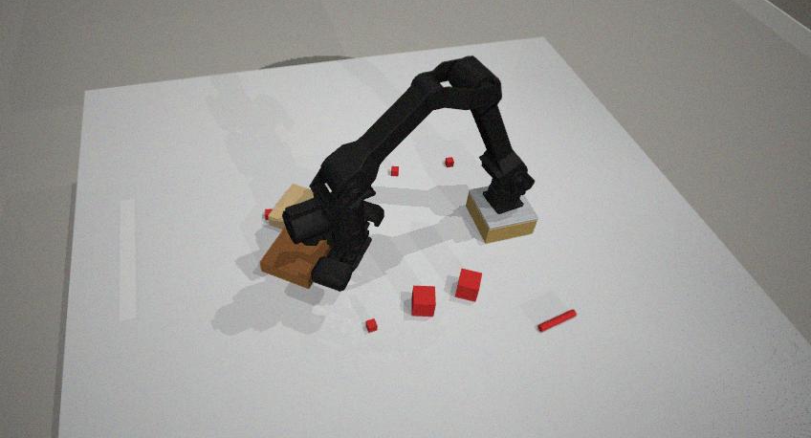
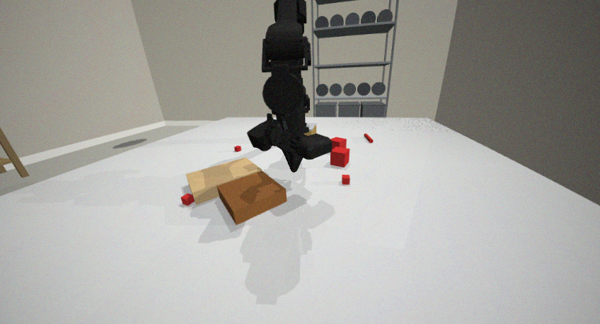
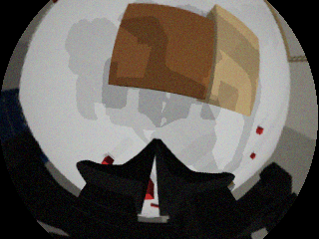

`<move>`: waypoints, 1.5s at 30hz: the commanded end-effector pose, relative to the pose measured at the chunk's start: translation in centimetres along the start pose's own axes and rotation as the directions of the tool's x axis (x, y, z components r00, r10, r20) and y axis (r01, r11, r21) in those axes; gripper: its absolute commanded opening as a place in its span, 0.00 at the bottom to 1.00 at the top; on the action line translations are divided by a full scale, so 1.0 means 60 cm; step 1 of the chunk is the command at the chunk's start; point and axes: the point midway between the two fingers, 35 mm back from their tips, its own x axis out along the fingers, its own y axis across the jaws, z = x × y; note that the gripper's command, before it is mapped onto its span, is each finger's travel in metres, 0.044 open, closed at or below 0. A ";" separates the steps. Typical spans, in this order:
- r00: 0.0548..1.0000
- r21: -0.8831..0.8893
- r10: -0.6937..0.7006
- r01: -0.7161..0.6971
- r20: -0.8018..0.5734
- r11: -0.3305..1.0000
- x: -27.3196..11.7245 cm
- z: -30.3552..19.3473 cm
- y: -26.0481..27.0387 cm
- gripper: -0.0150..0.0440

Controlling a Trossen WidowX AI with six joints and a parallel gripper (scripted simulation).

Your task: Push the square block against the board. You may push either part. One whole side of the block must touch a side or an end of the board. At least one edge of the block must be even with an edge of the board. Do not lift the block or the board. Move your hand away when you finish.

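The square brown block lies flat. The light wooden board lies flat along one side of it. Their facing sides look very close and nearly parallel; a dark strip shows between their tops, and I cannot tell if they touch fully. The ends nearer my gripper look about even, and the board reaches farther at the other end. My gripper is shut and empty, a little away from the block's near side and apart from it. The arm partly hides both parts in the top view.
A small red cube sits by the board's far end. Two larger red cubes, another small cube and a red rod lie on the gripper's other side. Two small cubes lie behind the arm.
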 end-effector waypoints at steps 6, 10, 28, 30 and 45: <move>0.999 0.001 0.033 -0.033 0.029 0.999 -0.060 0.006 0.008 0.25; 0.999 0.001 0.032 -0.032 0.033 0.999 -0.057 0.032 -0.067 0.25; 0.999 0.004 0.021 -0.022 0.031 1.000 0.038 0.047 -0.172 0.25; 0.999 0.004 0.021 -0.022 0.031 1.000 0.038 0.048 -0.172 0.25; 0.999 0.004 0.021 -0.022 0.033 1.000 0.036 0.077 -0.171 0.25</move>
